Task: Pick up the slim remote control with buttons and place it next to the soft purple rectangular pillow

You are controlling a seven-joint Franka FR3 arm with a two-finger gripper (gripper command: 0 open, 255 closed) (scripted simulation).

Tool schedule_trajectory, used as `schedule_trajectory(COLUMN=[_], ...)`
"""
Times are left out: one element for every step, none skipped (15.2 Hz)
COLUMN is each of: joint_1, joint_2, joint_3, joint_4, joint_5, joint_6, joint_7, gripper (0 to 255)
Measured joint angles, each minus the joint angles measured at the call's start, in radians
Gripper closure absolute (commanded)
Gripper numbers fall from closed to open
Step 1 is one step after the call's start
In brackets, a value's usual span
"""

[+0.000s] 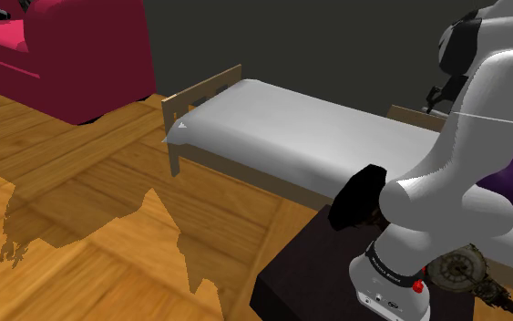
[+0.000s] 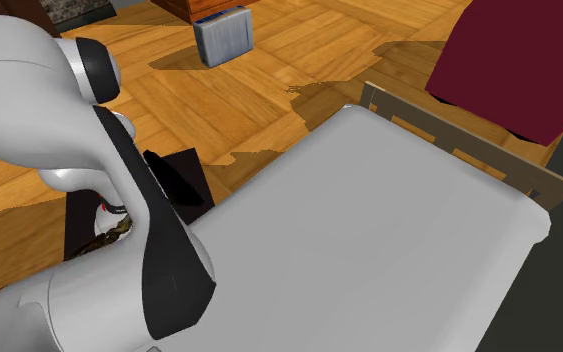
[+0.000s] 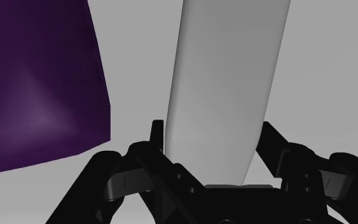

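Black fingers (image 3: 273,143) of my gripper (image 3: 212,135) press against the two long sides of the remote (image 3: 228,76), so I am holding it clasped between them. It is drawn as a slim, plain pale grey slab that runs straight out from my palm. I cannot tell whether its far end touches the surface below. Just beside the remote, with a narrow strip of grey showing between them, lies the purple pillow (image 3: 37,95), one corner towards my hand. Both are over the pale grey mattress of the bed (image 1: 300,137).

In the shoulder view the pillow (image 1: 511,178) sits at the right end of the bed, partly behind my white arm (image 1: 464,155), which rises from the dark stand (image 1: 309,264) at the near right. A low wooden end board (image 1: 200,96) closes the bed's left end. Wooden floor (image 1: 81,228) spreads to the left, and a crimson sofa (image 1: 63,55) stands at the far left. In the second exterior view a small grey box (image 2: 224,35) sits on the floor beyond my arm.
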Motion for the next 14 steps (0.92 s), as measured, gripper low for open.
schedule_trajectory(joint_1=[-0.001,0.002,0.003,0.002,0.002,0.002,0.001,0.002,0.002,0.001,0.003,0.001,0.004,0.002], joint_2=[0.005,0.003,0.007,0.011,0.015,0.016,0.019,0.019,0.022,0.027,0.027,0.033,0.032,0.039], joint_3=[0.001,0.002,0.004,0.005,0.006,0.006,0.007,0.007,0.008,0.010,0.011,0.012,0.013,0.015], joint_4=[-0.006,-0.021,-0.033,-0.042,-0.052,-0.063,-0.074,-0.087,-0.094,-0.104,-0.117,-0.121,-0.138,-0.143], joint_5=[0.003,0.003,0.006,0.008,0.011,0.013,0.015,0.016,0.019,0.022,0.023,0.027,0.028,0.033], joint_6=[0.011,0.023,0.038,0.051,0.063,0.076,0.089,0.101,0.112,0.125,0.138,0.147,0.163,0.174], joint_7=[-0.002,-0.001,-0.002,-0.004,-0.006,-0.008,-0.011,-0.012,-0.015,-0.017,-0.017,-0.020,-0.019,-0.023], gripper=[255,255,255,255,255,255,255,255,255,255,255,255,255,255])
